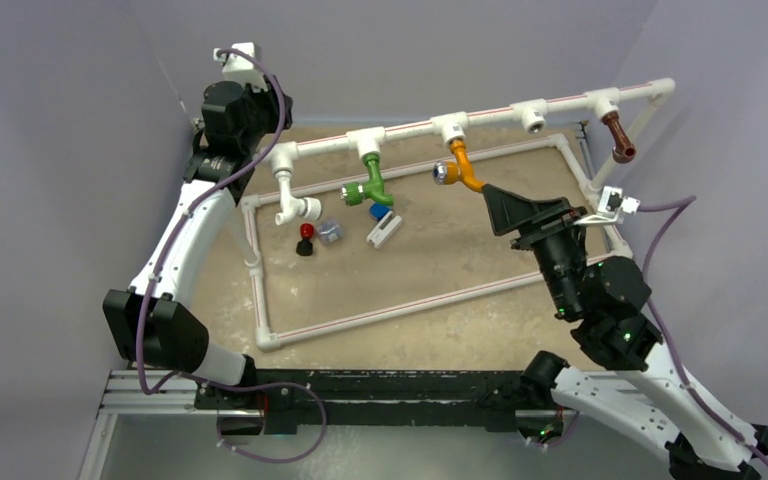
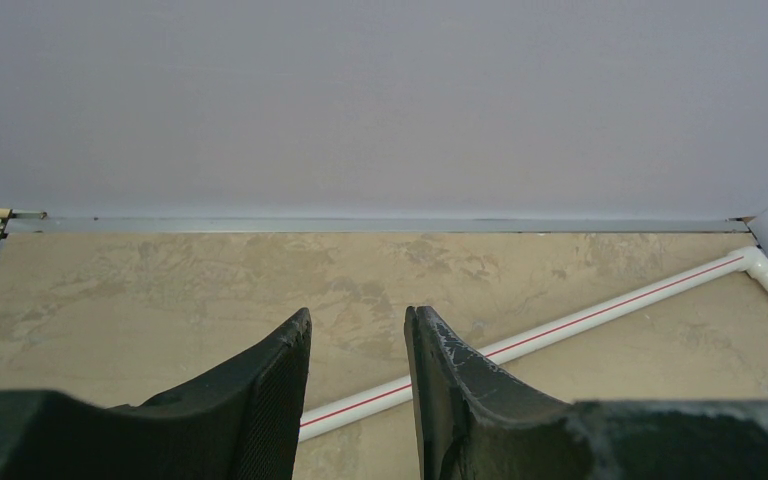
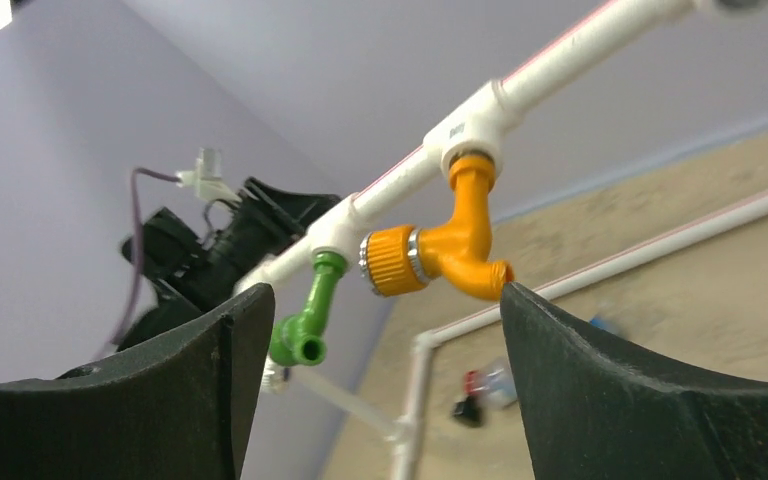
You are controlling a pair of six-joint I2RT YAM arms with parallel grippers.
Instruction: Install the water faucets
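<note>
A: Where is the orange faucet [image 3: 455, 250] shown?
B: Hung from the tee socket [image 3: 465, 125]. The right gripper [image 3: 385, 295] is spread about its spout, nothing pinched, presumably for withdrawal; the left gripper [image 2: 358, 320] is parted, empty.

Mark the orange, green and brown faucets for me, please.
orange faucet [image 3: 457, 240]: right wrist view, on the bend of its body.
green faucet [image 1: 373, 181]: top external view, on its upright stem.
brown faucet [image 1: 616, 132]: top external view, on the middle of its body.

Left gripper [image 2: 358, 335] narrowly parted, empty, above the table [image 2: 140, 290]; a pipe [image 2: 600, 318] runs toward its far right corner.
</note>
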